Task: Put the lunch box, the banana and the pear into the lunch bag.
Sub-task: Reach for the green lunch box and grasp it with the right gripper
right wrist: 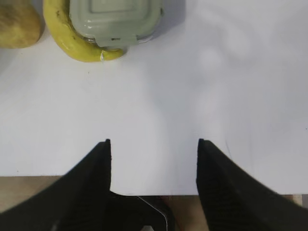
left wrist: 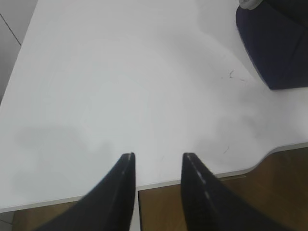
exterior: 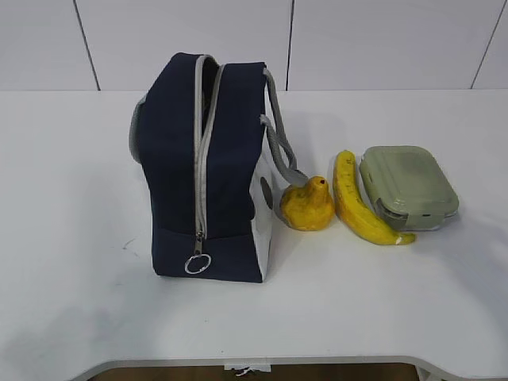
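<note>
We find the boxy navy-blue fabric lunch bag [exterior: 208,167] upright left of the white table's [exterior: 71,238] middle, its grey zipper [exterior: 198,151] parted at the top. Just right of it sits the squat golden pear [exterior: 306,205], then the long curved yellow banana [exterior: 359,202], touching the flat sage-green lidded lunch box [exterior: 408,186]. Both grippers hang at the table's near edge, empty: left gripper [left wrist: 158,163] jaws moderately apart, right gripper [right wrist: 153,147] jaws wide apart.
</note>
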`<state>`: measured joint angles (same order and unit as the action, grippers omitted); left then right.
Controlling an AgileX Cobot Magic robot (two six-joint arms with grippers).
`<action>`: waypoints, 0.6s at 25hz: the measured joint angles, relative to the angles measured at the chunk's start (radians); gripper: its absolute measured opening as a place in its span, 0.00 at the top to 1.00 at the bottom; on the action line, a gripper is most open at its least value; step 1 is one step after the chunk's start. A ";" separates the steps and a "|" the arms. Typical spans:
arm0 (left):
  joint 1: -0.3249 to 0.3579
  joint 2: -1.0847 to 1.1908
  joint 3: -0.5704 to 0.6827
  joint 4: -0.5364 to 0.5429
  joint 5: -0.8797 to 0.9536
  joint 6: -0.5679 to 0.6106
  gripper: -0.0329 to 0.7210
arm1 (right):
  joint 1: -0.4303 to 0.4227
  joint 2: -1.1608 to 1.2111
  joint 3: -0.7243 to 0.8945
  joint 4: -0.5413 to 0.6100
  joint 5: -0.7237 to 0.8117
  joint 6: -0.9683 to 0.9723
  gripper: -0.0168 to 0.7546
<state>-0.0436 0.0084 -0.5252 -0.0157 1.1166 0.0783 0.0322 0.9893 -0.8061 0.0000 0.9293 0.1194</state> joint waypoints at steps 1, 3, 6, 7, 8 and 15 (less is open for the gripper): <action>0.000 0.000 0.000 0.000 0.000 0.000 0.63 | -0.002 0.024 -0.015 0.000 -0.001 0.004 0.41; 0.000 0.000 0.000 -0.002 0.000 0.000 0.63 | -0.004 0.075 -0.051 0.000 -0.003 0.009 0.41; 0.000 0.000 0.000 -0.002 0.000 0.000 0.63 | -0.033 0.158 -0.115 0.024 -0.010 0.013 0.41; 0.000 0.000 0.000 -0.002 0.000 0.000 0.63 | -0.054 0.177 -0.132 0.043 -0.012 0.011 0.41; 0.000 0.000 0.000 -0.002 0.000 0.000 0.63 | -0.074 0.198 -0.150 0.073 -0.012 -0.003 0.41; 0.000 0.000 0.000 -0.002 0.000 0.000 0.63 | -0.293 0.306 -0.256 0.372 0.037 -0.269 0.41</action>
<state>-0.0436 0.0084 -0.5252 -0.0174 1.1166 0.0783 -0.2612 1.2955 -1.0621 0.3720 0.9660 -0.1498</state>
